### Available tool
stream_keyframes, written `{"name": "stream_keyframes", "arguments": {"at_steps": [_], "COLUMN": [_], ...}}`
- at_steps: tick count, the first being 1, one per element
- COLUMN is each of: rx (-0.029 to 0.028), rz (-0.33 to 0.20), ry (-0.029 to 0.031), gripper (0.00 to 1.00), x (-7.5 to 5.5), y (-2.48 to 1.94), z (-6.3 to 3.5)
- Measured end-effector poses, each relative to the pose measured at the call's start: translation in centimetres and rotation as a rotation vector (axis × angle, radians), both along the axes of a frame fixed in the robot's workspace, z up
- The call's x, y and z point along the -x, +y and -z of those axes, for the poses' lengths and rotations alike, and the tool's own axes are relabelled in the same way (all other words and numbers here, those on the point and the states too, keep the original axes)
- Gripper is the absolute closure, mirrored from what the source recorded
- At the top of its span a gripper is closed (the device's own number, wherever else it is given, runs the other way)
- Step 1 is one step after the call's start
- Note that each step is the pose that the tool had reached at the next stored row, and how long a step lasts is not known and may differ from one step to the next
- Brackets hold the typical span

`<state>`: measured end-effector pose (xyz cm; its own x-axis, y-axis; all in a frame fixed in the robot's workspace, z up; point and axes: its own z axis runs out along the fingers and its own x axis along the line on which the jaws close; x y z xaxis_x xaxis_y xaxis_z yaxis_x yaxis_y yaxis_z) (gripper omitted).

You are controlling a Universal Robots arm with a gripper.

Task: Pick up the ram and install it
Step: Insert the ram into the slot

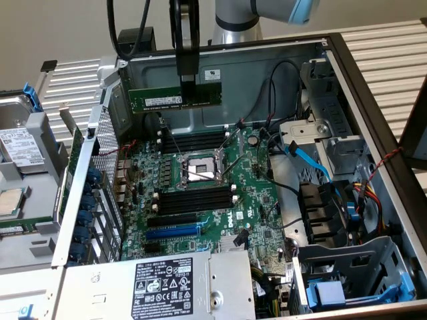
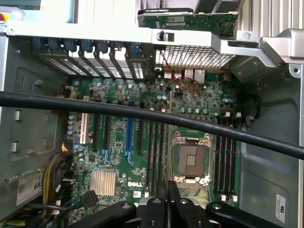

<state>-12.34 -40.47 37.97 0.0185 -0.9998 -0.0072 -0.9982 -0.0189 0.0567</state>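
**Figure. Memory module carried over an open desktop computer.** The claw (image 1: 189, 85) is clenched on the top edge of the ram (image 1: 157, 100). The green stick hangs level and on edge in the air, near the far wall of the computer case (image 1: 267, 87). It is above the motherboard (image 1: 247, 193) and touches nothing else.

Below it lie the open CPU socket (image 1: 198, 170), a bank of long black memory slots (image 1: 193, 200) just beside the socket, and further off a blue slot (image 1: 172, 231). In the wrist view the claw (image 2: 167, 192) looks down on the same board, and a black cable (image 2: 142, 114) sags across the picture.

*Doing the step well (judgement).* The module probably needs to stay level and parallel to the chosen black slot. Its gold edge should face down and its notch should match the slot's key. The end latches likely need to be open, and pressure should be straight down and even. A tilted stick could bind or strain the board. The hanging cable should be kept away from the socket.

*Legible writing.* "DELL" (image 2: 129, 183) is printed in white on the motherboard. The pale label on the ram and the large label (image 1: 163, 287) on the power supply carry print too small to read.
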Motion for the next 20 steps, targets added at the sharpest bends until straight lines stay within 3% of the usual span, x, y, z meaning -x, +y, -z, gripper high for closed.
{"name": "stream_keyframes", "arguments": {"at_steps": [20], "rx": [-0.0001], "rz": [0.002], "ry": [-0.0001], "gripper": [0.87], "x": [-0.5], "y": [0.04], "z": [3.6]}}
